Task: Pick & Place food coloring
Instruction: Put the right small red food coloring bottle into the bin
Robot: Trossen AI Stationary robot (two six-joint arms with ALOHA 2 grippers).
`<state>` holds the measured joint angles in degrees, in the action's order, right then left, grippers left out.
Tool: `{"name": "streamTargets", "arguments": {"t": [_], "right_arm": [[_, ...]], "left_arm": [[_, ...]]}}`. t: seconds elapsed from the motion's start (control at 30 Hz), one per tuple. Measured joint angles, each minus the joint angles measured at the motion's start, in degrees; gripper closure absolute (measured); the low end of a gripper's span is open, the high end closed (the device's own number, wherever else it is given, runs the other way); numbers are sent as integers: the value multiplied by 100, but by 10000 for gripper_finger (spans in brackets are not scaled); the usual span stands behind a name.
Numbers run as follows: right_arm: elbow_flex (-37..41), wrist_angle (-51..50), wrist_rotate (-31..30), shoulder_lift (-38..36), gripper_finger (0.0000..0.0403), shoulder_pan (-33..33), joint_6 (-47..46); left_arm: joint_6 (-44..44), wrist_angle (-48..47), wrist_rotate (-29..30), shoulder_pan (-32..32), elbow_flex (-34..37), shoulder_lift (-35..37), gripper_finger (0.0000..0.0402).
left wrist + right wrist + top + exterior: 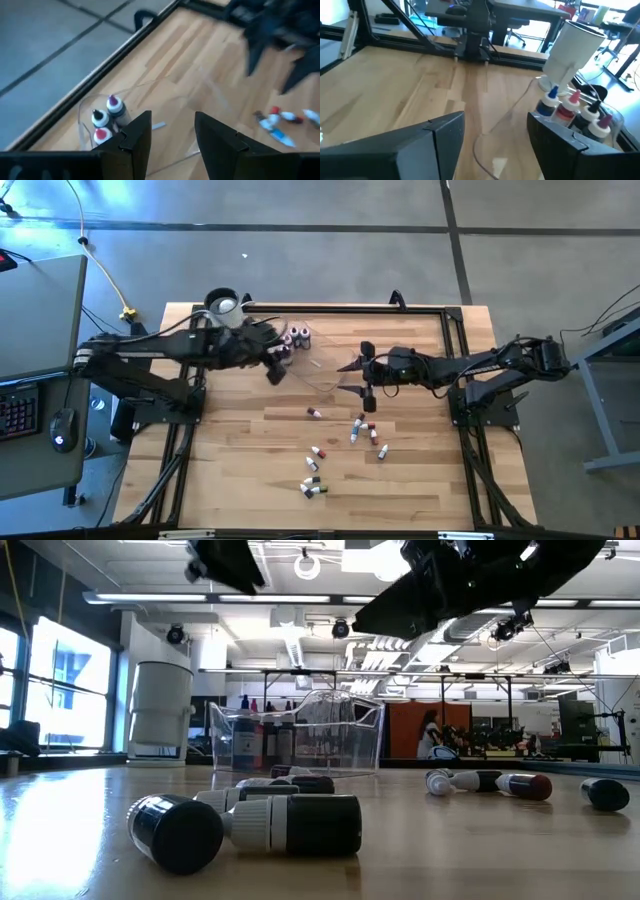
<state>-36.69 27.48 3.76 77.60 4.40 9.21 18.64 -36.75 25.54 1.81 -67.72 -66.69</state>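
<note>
Several food coloring bottles [357, 429] lie on their sides, scattered over the near middle of the table, and show close up in the low view [270, 824]. A few more stand upright in one end of a clear tray [322, 368], namely the group of bottles [297, 337], also seen in the wrist views [107, 118] [574, 110]. My left gripper [275, 372] [172, 120] hovers open above the tray's left end. My right gripper [358, 380] [495, 120] hovers open at the tray's right side, holding nothing.
A white jug [225, 306] [572, 49] stands at the table's far left, just to the left of the tray. A black rail [350, 308] runs along the far edge. Bare wood lies to the left and right of the loose bottles.
</note>
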Motion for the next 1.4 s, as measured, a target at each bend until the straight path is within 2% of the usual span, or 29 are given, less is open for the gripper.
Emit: {"name": "streamTargets", "arguments": {"t": [0.17,0.33,0.43,0.53,0.63,0.7,0.77,0.9,1.13,1.27,1.4], "right_arm": [[-14,39,-329,0,195,-467,250],[-385,-708,-931,0,195,-1098,88],[-601,-1662,-1357,0,195,-1440,-325],[-584,-2562,-1428,-2,195,-1728,-1113],[-396,-3302,-1359,0,195,-1974,-1757],[-180,-3360,-1450,0,195,-2092,-1957],[101,-3170,-1576,0,195,-2129,-2064],[834,-2089,-1501,81,195,-1995,-2514],[1921,-526,-1466,491,195,-1941,-2211],[2029,1,-1427,863,203,-1939,-2251],[1919,396,-1407,1278,231,-1937,-1986]], "left_arm": [[80,-425,521,-1001,-66,595,255],[370,-316,1024,-2177,618,895,255],[487,275,1207,-2691,1291,889,255],[380,1310,1202,-3045,1991,769,255],[-33,2431,1137,-3124,2579,491,255],[-256,2937,1135,-3109,2842,360,255],[-446,3278,1167,-3092,2975,192,255],[-536,3270,1156,-2977,3014,-137,255],[-702,3396,1137,-2901,3014,-254,255],[-727,3412,1148,-2903,3014,-252,255],[-811,3423,1153,-2903,3011,-252,255]]}}
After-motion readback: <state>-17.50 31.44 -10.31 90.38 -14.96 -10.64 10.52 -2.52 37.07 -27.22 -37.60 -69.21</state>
